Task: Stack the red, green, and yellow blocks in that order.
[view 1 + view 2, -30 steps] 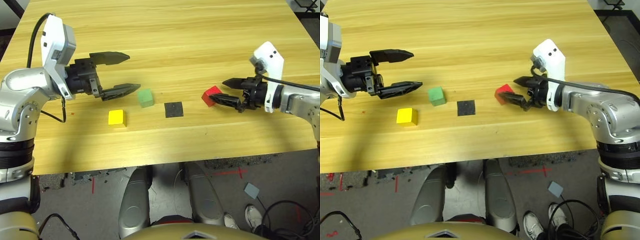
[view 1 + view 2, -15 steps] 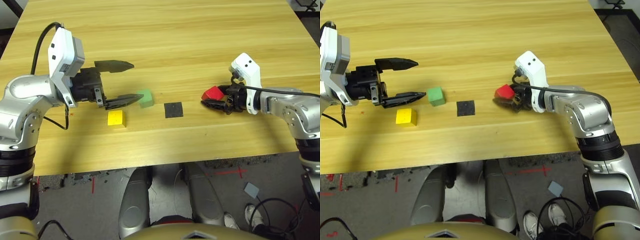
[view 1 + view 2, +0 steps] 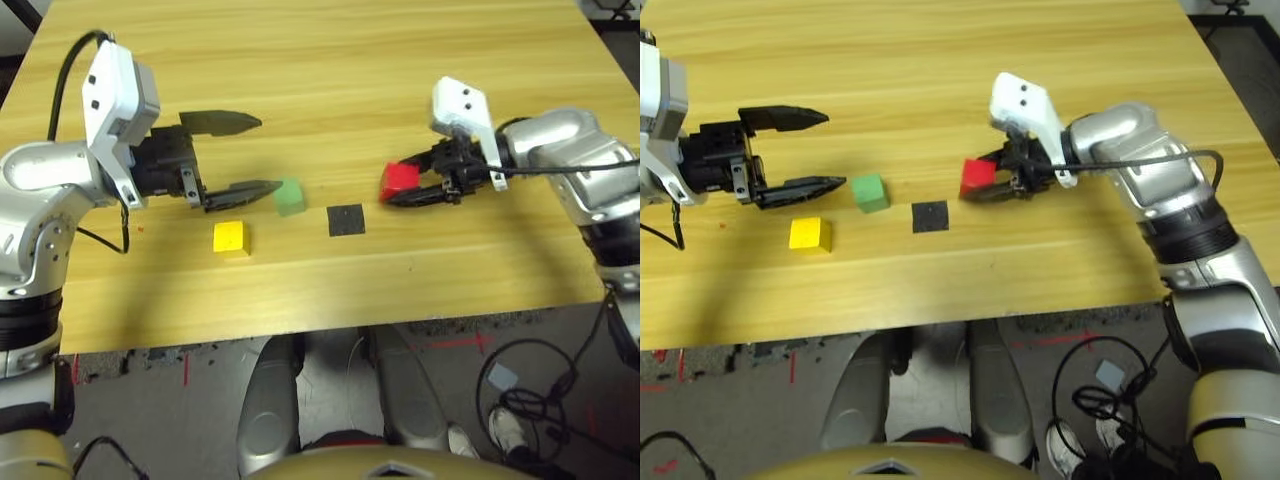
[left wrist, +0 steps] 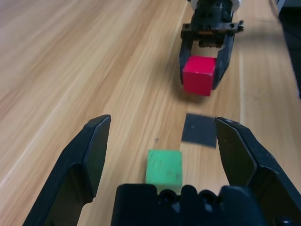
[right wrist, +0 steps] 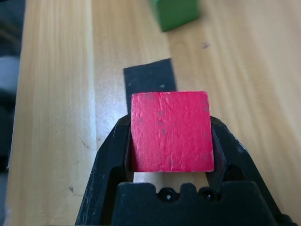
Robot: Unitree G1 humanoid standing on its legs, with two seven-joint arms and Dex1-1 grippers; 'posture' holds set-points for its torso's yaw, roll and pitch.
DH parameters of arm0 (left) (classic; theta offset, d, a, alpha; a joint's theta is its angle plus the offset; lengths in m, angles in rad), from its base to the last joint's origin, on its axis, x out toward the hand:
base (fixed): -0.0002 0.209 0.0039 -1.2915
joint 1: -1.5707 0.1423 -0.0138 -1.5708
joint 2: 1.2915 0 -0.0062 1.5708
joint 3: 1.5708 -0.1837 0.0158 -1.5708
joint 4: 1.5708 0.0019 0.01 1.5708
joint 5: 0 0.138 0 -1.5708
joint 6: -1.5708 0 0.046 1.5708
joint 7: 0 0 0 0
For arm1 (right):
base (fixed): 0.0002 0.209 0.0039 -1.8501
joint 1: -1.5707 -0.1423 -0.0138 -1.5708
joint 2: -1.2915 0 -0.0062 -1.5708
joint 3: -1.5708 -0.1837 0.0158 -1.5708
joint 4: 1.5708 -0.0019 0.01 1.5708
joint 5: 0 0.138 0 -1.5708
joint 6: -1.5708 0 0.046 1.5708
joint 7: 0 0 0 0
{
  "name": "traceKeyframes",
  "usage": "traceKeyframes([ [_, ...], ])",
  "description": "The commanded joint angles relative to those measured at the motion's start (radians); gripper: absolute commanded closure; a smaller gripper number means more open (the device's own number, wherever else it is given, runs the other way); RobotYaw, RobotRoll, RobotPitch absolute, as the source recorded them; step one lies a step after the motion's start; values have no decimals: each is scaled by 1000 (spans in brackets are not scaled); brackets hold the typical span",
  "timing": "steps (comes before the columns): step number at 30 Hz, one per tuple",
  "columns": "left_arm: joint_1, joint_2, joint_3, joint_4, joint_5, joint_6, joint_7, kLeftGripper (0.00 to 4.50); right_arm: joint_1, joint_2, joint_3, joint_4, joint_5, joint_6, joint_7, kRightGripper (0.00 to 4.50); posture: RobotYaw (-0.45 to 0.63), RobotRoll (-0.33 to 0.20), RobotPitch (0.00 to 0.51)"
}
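My right gripper point(image 3: 395, 184) is shut on the red block point(image 3: 399, 181), holding it a little above the table, just right of the flat black square patch point(image 3: 346, 219). In the right wrist view the red block point(image 5: 170, 131) sits squarely between the fingers, with the black patch point(image 5: 149, 80) beyond it. The green block point(image 3: 290, 197) rests on the table left of the patch. My left gripper point(image 3: 270, 153) is open and holds nothing; its near fingertip is well above the height of the green block point(image 4: 163, 165). The yellow block point(image 3: 229, 237) lies nearer the front edge, left of the green one.
The wooden table point(image 3: 380, 60) stretches bare behind the blocks. Its front edge point(image 3: 330, 322) runs close below the yellow block and the patch. Beyond it are the floor and cables point(image 3: 520, 390).
My right gripper has carried the red block up off the table and leftward, nearer the black patch. The left gripper stays open well above the table, hardly moved.
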Motion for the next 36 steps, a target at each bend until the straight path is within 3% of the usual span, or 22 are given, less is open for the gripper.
traceKeyframes([
  [1,-9,15,-24,-25,7,39,0,0,-15,57,29,46,-44,-65,36,2365,387,-55,293],
  [11,-31,18,-14,-62,-2,95,39,0,-75,192,37,160,-128,-130,69,2366,470,-45,304],
  [26,-19,20,16,-102,-6,147,82,0,-69,237,32,171,-173,-137,92,2370,502,-45,312],
  [33,-22,23,14,-101,-5,153,85,0,-63,236,33,164,-195,-127,92,111,498,-41,321],
  [36,-27,23,12,-96,-3,153,84,0,-62,235,23,166,-195,-120,89,43,493,-37,323],
])
